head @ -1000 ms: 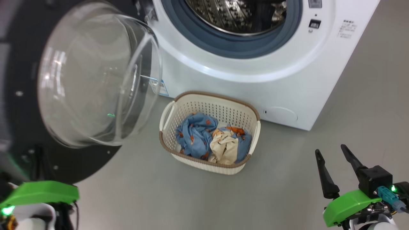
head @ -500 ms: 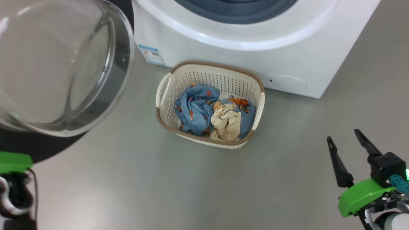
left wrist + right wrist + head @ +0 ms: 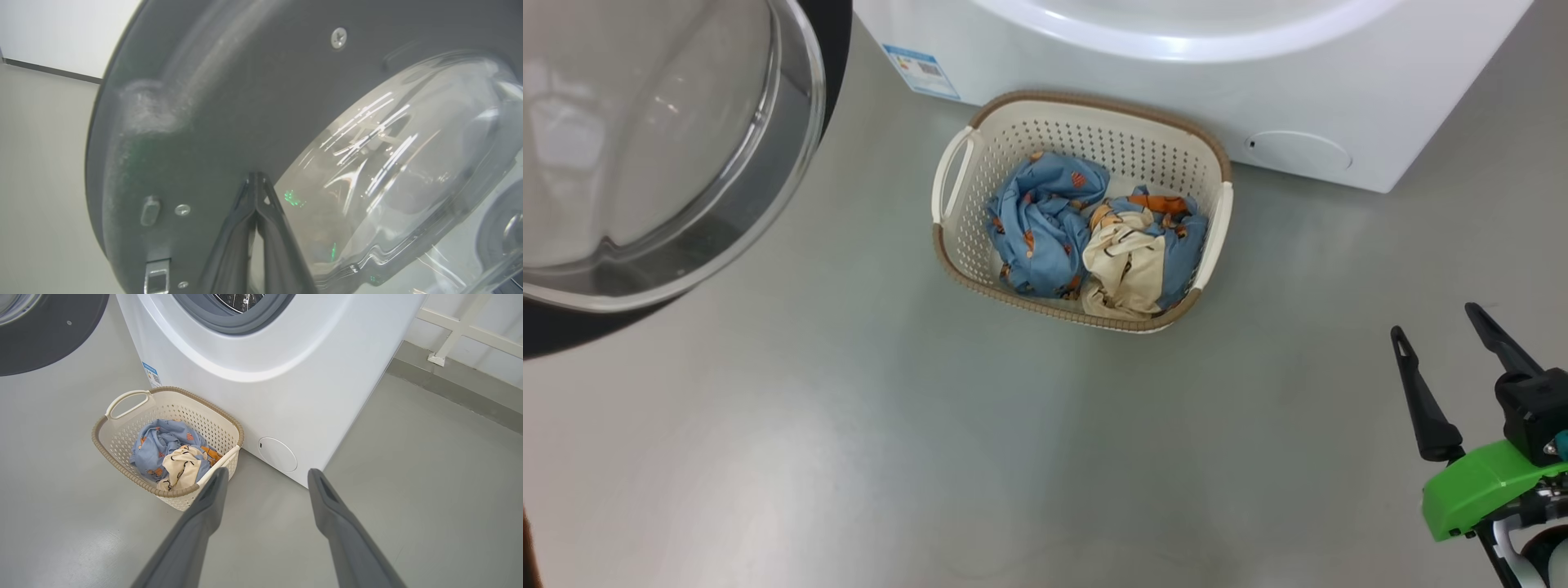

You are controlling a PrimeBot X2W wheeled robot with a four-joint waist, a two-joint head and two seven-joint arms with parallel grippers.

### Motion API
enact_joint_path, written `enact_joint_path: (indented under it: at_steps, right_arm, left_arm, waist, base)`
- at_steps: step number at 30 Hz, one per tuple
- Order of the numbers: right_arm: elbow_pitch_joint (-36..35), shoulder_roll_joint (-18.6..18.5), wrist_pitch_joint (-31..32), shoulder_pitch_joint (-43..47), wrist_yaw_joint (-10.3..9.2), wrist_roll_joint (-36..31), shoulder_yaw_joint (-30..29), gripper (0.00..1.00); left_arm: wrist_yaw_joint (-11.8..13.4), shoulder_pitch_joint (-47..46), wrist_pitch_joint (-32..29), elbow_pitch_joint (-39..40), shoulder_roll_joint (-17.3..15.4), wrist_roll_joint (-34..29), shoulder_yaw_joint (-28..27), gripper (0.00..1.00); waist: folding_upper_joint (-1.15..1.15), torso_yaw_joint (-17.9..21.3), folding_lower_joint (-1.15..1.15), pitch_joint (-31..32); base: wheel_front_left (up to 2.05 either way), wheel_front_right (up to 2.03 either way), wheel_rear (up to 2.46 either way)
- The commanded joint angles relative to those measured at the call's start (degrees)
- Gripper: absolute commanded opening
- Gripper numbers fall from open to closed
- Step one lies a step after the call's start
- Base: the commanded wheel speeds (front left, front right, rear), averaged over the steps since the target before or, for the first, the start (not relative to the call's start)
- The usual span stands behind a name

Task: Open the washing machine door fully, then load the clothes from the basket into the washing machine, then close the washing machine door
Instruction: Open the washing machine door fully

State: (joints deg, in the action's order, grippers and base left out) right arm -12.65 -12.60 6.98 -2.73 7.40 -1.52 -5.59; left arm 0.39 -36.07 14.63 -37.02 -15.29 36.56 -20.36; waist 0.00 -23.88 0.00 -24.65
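Left claw clenched, tips by washing machine door: may skid off glass. Right claw released, empty; clothes ahead-left in basket may snag.

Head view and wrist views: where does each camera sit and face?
Head view: on the head, looking down at the basket of clothes; open right tool lower right.
Left wrist view: on that wrist, looking closely at the washing machine door; shut left tool.
Right wrist view: on that wrist, facing the washing machine; open right tool.
Shared: head and right wrist show the basket.
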Motion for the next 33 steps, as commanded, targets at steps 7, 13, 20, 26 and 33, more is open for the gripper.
enact_joint_path:
  at_steps: [7, 13, 20, 26, 33]
  right_arm:
    - [-2.57, -1.14, 0.6, -0.8, 0.09, 0.11, 1.26, 1.0]
    - [-1.73, -0.73, -0.12, -1.43, 0.09, 0.3, 1.42, 1.0]
    - [0.52, 1.22, -2.05, -2.43, 0.09, 0.49, 1.33, 1.0]
    - [3.55, 3.62, -4.57, -3.35, 0.09, 0.6, 0.89, 1.0]
    - [8.74, 6.79, -8.53, -4.07, 0.09, 0.96, -0.11, 1.0]
  left_arm:
    - [-1.96, -3.75, 0.37, -1.58, -5.09, -4.16, -4.28, 0.0]
    - [-3.47, -4.19, 0.37, -2.93, -4.91, -7.25, -5.8, 0.0]
    - [-5.51, -3.42, 0.37, -3.28, -4.02, -9.52, -6.06, 0.0]
    - [-6.53, -1.1, 0.37, -2.2, -3.19, -11.84, -4.44, 0.0]
    - [-7.22, 3.73, 0.37, 0.11, -0.88, -14.45, 0.12, 0.0]
  waist:
    - [0.0, -0.91, 0.0, -1.43]
    - [0.0, -0.46, 0.0, -0.1]
    - [0.0, 0.53, 0.0, 2.49]
    - [0.0, 2.05, 0.0, 5.66]
    - [0.0, 4.44, 0.0, 10.42]
  base:
    - [0.0, 0.0, 0.0]
    - [0.0, 0.0, 0.0]
    - [0.0, 0.0, 0.0]
    - [0.0, 0.0, 0.0]
    - [0.0, 0.0, 0.0]
